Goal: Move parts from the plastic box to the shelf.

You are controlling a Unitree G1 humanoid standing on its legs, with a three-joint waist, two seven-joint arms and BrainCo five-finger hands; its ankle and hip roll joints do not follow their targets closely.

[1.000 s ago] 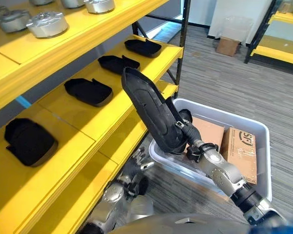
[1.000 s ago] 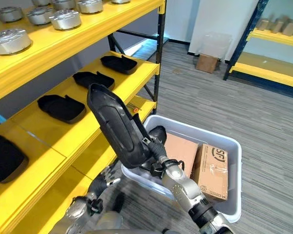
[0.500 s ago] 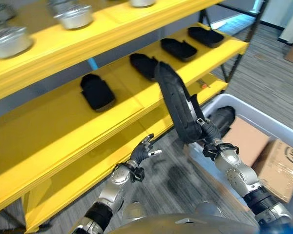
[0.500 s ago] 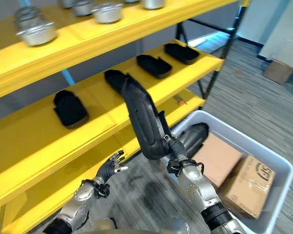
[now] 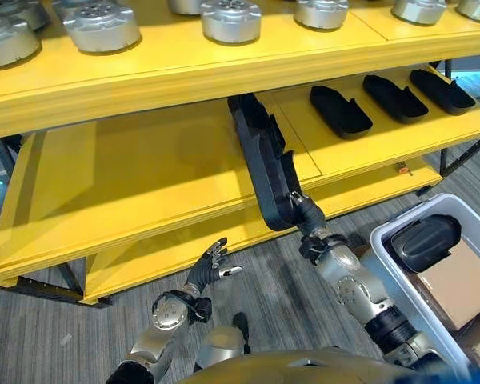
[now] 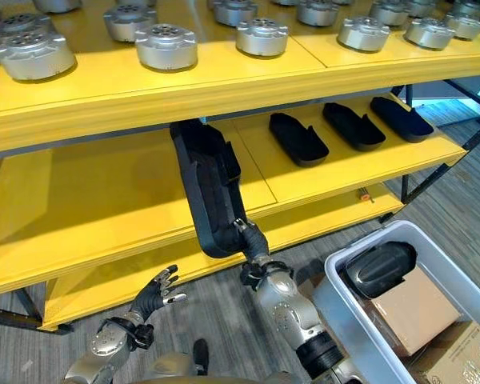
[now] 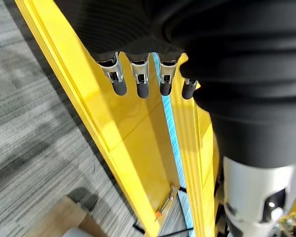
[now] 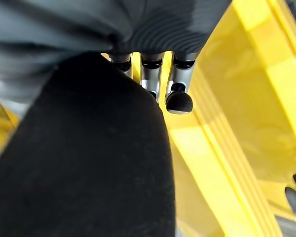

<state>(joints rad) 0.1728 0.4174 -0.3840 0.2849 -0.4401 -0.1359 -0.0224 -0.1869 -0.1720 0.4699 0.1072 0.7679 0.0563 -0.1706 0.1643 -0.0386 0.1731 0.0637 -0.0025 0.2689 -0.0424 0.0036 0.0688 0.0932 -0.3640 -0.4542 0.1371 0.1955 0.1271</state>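
My right hand (image 5: 314,234) is shut on the near end of a long black moulded part (image 5: 264,164). The part slants up and away, and its far end reaches in over the yellow middle shelf (image 5: 144,168), under the top shelf's front edge. In the right wrist view the dark-tipped fingers (image 8: 178,100) curl beside that black part (image 8: 98,163). The white plastic box (image 6: 344,328) stands on the floor at the lower right, with another black part (image 6: 376,268) lying in it. My left hand (image 5: 206,270) hangs low in front of the bottom shelf, open and holding nothing.
Three black parts (image 5: 340,112) lie in a row on the right half of the middle shelf. Several round silver parts (image 5: 232,18) line the top shelf. Cardboard boxes (image 6: 408,308) fill the rest of the plastic box. Grey carpet lies in front of the shelf.
The camera has swung left to face the shelf. My right hand has carried the black part away from the box, and its far end now reaches in over the middle shelf.
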